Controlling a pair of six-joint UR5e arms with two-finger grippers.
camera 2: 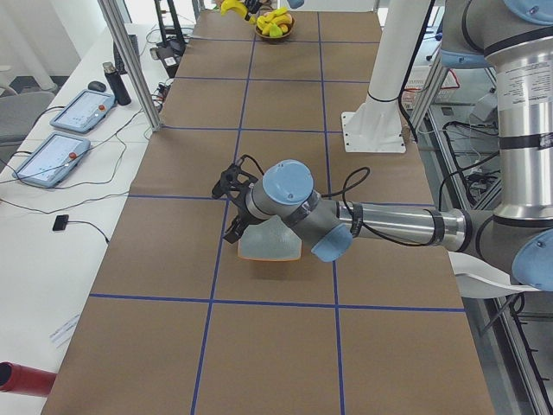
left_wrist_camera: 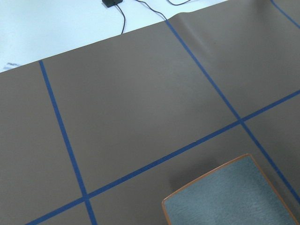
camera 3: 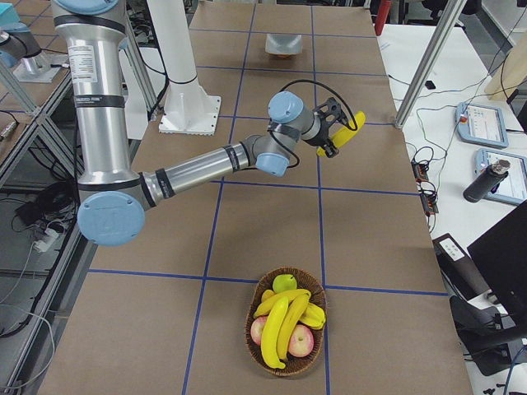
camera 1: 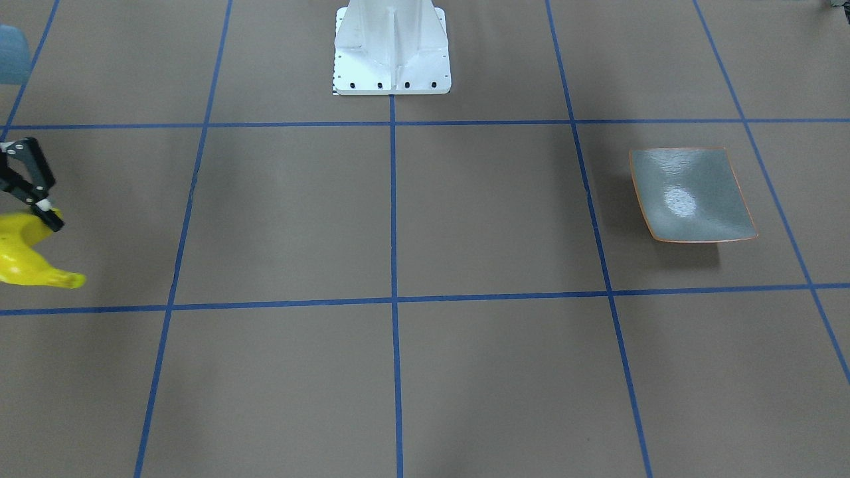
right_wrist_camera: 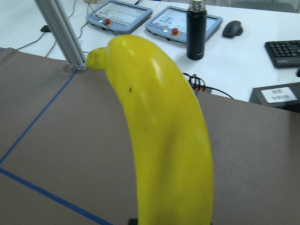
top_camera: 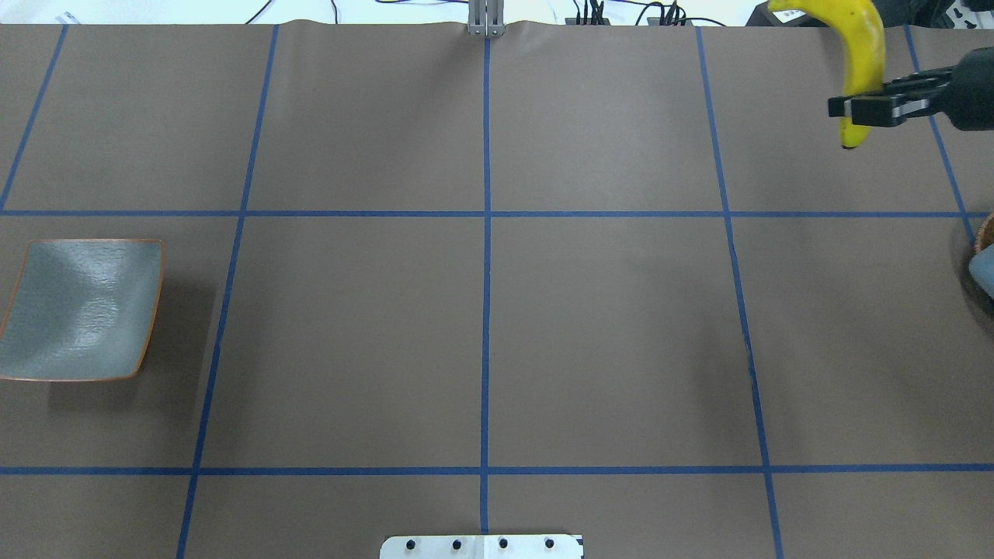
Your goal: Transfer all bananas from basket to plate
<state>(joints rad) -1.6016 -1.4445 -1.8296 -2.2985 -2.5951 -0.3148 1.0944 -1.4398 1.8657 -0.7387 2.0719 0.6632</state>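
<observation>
One banana (top_camera: 863, 54) was held clear of the desk (top_camera: 606, 334) by the right tool (top_camera: 853, 109), and a firm hold it was: the fingers were pinched across the fruit near its lower end, the rest of it curving up and away towards the desk's far edge. It was carried high over the far corner on the robot's right, and in the right wrist view it filled the middle of the picture, a small dark speck seen on its smooth yellow skin. The plate (top_camera: 78, 310) was seen lying flat at the robot's left end of the desk, well apart from the held banana. The left tool (camera 2: 232, 197) was shown only in the side view, hung just above the plate's outer edge, and its fingers were spread wide. At the robot's right end, the basket (camera 3: 251, 329) was found standing on the desk, with the other bananas (camera 3: 278, 325) laid across it, red apples (camera 3: 300, 339) tucked under them and a green fruit (camera 3: 284, 282) set at the back.
</observation>
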